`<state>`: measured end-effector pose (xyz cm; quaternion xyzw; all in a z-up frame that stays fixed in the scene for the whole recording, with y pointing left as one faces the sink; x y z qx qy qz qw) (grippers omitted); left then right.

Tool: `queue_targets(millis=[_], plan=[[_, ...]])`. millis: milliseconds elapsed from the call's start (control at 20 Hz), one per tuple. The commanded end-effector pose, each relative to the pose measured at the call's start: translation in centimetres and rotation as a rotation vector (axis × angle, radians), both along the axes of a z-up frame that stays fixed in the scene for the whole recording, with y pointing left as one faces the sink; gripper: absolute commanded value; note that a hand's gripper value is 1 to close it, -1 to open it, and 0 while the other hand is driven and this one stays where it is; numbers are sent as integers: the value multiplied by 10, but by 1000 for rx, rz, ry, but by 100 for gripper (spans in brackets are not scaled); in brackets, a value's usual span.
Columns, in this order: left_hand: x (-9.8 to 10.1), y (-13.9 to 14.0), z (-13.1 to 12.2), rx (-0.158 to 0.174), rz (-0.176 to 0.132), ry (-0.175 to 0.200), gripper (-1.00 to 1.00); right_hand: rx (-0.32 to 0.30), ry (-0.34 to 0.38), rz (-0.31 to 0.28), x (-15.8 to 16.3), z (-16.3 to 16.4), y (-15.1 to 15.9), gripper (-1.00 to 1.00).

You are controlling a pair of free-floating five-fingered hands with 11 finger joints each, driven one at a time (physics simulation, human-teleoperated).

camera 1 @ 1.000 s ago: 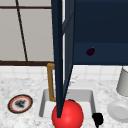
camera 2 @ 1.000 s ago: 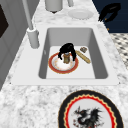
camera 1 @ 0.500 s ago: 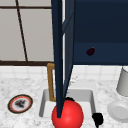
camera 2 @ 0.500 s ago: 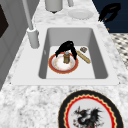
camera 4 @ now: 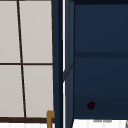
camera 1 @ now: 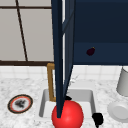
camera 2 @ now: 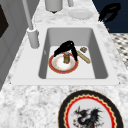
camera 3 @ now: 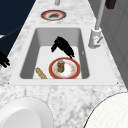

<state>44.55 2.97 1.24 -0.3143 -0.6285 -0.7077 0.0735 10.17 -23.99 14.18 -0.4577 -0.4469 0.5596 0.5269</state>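
Movement first: my left robot hand (camera 2: 65,47) is edging across the sink (camera 2: 100,57). A second ago it was sitting a touch lower and further to the right. Now it is arching right over the small brown jar (camera 2: 66,57). That jar is standing upright in the middle of the red-rimmed plate (camera 2: 56,68) on the sink floor.

Fingers are hanging down on either side of the jar, spread apart and not clamping it. I am judging there is no grip yet. The jar and plate are sitting where they were a second ago, so nothing is being lifted.

A brown stick (camera 2: 83,57) is lying just beside the plate, untouched.

My right robot hand (camera 2: 109,12) is idling in the air off the front edge of the desk (camera 2: 30,100), fingers drooping loosely, holding nothing, near the white plate (camera 2: 80,13).
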Motion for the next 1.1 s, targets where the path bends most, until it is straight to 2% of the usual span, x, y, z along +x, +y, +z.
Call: queue_targets(millis=[0,50,200,250,300,350,400,450,500,600,650,700,800,850,1050], plan=[[-2,16,9,-20,81,0,-100,0,0,0,0,0,0,0],[-2,22,10,-20,74,0,-100,0,0,0,0,0,0,0],[-3,34,18,-19,80,1,-100,0,0,0,0,0,0,0],[-3,37,20,-14,76,-8,-100,0,0,0,0,0,0,0],[-8,30,21,-13,27,-27,-100,0,0,0,0,0,0,0],[-10,29,26,6,-26,-47,-100,0,0,0,0,0,0,0],[-4,32,18,5,3,1,-100,0,0,0,0,0,0,0],[-4,33,19,5,4,0,-100,0,0,0,0,0,0,0],[-4,33,20,-1,17,-22,-100,0,0,0,0,0,0,0],[-10,38,27,-31,19,-73,-100,0,0,0,0,0,0,0],[-6,46,28,-8,55,-25,-100,0,0,0,0,0,0,0],[-12,50,29,-4,55,-35,-100,0,0,0,0,0,0,0],[-10,64,34,-12,49,-9,-100,0,0,0,0,0,0,0],[-10,67,39,-1,53,-4,-100,0,0,0,0,0,0,0],[-11,86,52,6,58,8,-100,0,0,0,0,0,0,0]])
